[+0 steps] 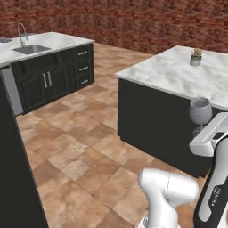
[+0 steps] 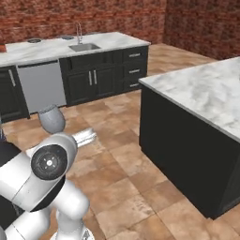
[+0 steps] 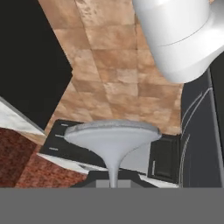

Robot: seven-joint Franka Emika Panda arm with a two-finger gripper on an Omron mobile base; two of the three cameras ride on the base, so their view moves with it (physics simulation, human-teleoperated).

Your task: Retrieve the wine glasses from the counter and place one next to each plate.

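Observation:
One wine glass (image 1: 200, 110), clear with a bluish-grey tint, hangs in the air in front of the marble island's dark side. My gripper (image 1: 198, 132) is shut on its stem just under the bowl. From the right base view the glass bowl (image 2: 51, 119) shows above the arm's big joint. In the hand view the rounded bowl (image 3: 111, 134) spreads out above the thin stem (image 3: 113, 173), which runs down between my fingertips (image 3: 103, 183). The plates are not clearly seen.
A marble island (image 1: 178, 73) with a small potted plant (image 1: 196, 57) stands at the right. At the back left is a marble top with a sink (image 1: 31, 49) and faucet over black cabinets. A tall black unit (image 1: 13, 178) borders the left edge. Tiled floor (image 1: 89, 142) lies between.

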